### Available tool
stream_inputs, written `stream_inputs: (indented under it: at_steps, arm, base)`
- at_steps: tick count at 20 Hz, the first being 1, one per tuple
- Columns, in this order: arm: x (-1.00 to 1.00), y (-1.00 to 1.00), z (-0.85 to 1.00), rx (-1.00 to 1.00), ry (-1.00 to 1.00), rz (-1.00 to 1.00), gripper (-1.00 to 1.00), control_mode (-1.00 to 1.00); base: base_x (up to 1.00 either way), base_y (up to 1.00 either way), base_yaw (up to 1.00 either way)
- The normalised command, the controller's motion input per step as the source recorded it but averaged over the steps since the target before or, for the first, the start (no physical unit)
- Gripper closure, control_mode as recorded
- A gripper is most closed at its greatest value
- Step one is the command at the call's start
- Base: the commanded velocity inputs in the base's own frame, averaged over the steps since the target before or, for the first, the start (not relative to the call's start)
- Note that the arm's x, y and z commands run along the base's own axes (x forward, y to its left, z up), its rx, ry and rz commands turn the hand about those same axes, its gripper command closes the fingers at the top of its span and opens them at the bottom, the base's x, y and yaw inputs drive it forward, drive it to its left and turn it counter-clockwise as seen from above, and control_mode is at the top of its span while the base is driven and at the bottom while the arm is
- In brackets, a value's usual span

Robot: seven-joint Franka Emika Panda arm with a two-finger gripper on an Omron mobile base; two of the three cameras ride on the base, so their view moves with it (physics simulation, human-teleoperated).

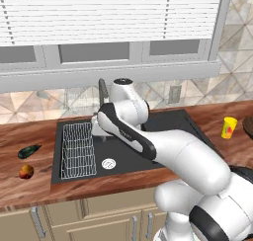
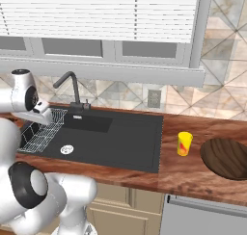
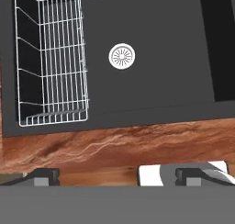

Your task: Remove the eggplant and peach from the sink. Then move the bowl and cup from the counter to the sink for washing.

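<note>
The dark eggplant and the orange-red peach lie on the wooden counter left of the black sink, the peach nearer the front edge. No fruit or vegetable lies in the basin. On the counter to the right stand the yellow cup and the wide brown bowl. My gripper hangs over the sink's front left part, near the wire rack and the silver drain. Its fingers stand wide apart, open, holding nothing.
A dark faucet rises behind the basin. The tiled wall and a blinded window close off the back. Cabinet doors run below the counter's front edge. A stretch of bare counter separates sink and cup.
</note>
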Motion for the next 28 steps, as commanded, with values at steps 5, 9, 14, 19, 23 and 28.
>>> stream_inputs:
  at_steps: [5, 9, 14, 19, 23, 28]
  arm:
    - [-0.12, -0.34, 0.02, 0.00, 0.00, 0.15, -1.00, -1.00]
    - [-0.11, -0.33, 0.03, 0.00, 0.00, 0.15, -1.00, -1.00]
    - [-0.08, -0.32, 0.05, 0.00, 0.00, 0.13, -1.00, -1.00]
    - [-0.05, -0.31, 0.06, 0.00, 0.00, 0.11, -1.00, -1.00]
    - [-0.01, -0.30, 0.08, 0.00, 0.00, 0.07, -1.00, -1.00]
    - [0.00, -0.29, 0.07, -0.01, 0.00, 0.02, -1.00, -1.00]
  base:
    - [0.00, 0.00, 0.00]
    - [0.00, 0.00, 0.00]
    - [0.00, 0.00, 0.00]
    - [0.00, 0.00, 0.00]
    - [0.00, 0.00, 0.00]
    - [0.00, 0.00, 0.00]
